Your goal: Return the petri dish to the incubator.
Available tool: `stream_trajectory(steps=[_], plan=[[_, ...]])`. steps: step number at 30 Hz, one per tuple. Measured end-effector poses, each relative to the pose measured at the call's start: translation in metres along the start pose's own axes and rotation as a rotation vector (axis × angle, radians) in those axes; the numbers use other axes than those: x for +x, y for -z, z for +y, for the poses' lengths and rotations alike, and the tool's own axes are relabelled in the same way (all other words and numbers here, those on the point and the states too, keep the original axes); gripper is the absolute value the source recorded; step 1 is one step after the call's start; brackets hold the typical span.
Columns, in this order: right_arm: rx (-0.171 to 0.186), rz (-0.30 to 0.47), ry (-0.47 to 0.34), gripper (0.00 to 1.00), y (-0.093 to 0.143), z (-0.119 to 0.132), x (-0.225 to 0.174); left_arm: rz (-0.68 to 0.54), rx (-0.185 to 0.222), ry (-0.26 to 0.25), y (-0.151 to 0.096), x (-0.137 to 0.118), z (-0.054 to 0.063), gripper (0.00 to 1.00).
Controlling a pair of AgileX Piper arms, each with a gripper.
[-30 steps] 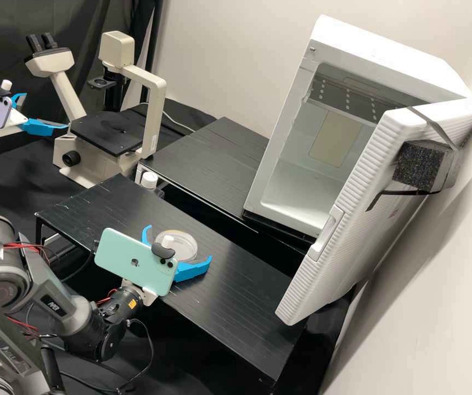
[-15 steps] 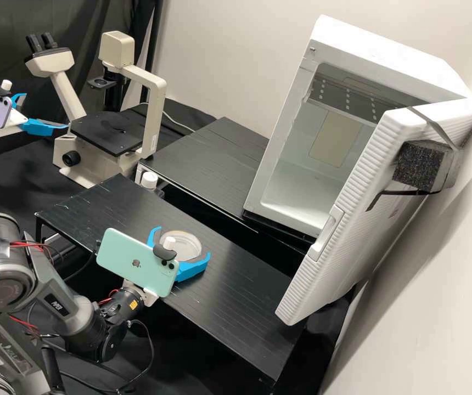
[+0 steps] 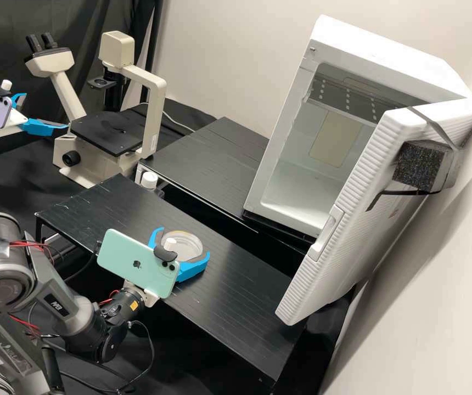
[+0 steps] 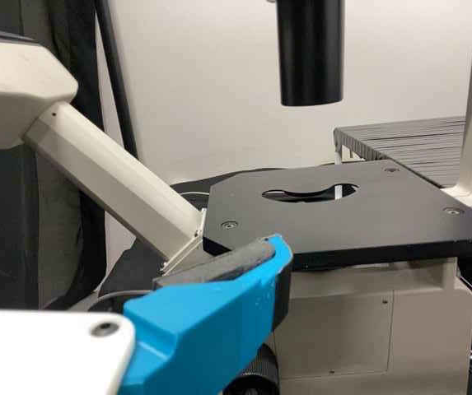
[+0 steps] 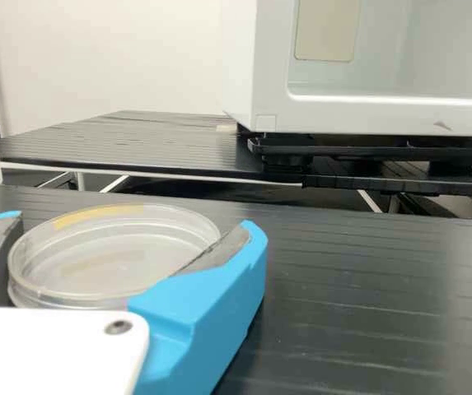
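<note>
In the high view my right gripper is low over the front black platform, its blue fingers closed around opposite sides of the clear, round petri dish. The right wrist view has the dish level in the right gripper, with dark pads against its sides; whether its base touches the platform I cannot tell. At the far left of the high view, my left gripper stands open and holds nothing, beside the microscope; one finger of this left gripper shows in the left wrist view. The incubator stands open.
The incubator's door swings out toward the front right. A rear black platform lies across a gap from the front one. The microscope is at back left, and a white-capped bottle stands between the platforms.
My right gripper's fingers have drawn together onto the petri dish, and the dish has shifted slightly to the right in the high view. The left arm has kept still.
</note>
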Motion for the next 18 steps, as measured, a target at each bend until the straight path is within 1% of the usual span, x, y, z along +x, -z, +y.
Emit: stream_trajectory(steps=[3,5,9,11,12,15,16,18], plan=[[-0.013,0.014,-0.004,0.00,0.000,0.002,-0.002,0.000,0.000,0.000,0.000,0.000,0.000,1.00],[-0.012,0.023,-0.010,0.00,-0.001,0.004,-0.003,0.000,0.000,0.000,0.000,0.000,0.000,1.00],[-0.012,0.036,-0.058,0.00,-0.003,0.011,-0.007,0.000,0.000,0.000,0.000,0.000,0.000,1.00],[-0.007,0.015,-0.090,0.00,-0.004,0.014,-0.008,0.000,0.000,0.000,0.000,0.000,0.000,1.00],[0.004,-0.010,-0.135,0.00,-0.005,0.018,-0.009,0.000,0.000,0.000,0.000,0.000,0.000,1.00],[0.018,-0.048,-0.234,0.00,-0.007,0.025,-0.011,0.000,0.000,0.000,0.000,0.000,0.000,1.00],[0.028,-0.071,-0.267,0.00,-0.009,0.027,-0.012,0.000,0.000,0.000,0.000,0.000,0.000,1.00],[0.047,-0.109,-0.305,0.00,-0.015,0.031,-0.011,0.000,0.000,0.000,0.000,0.000,0.000,1.00]])
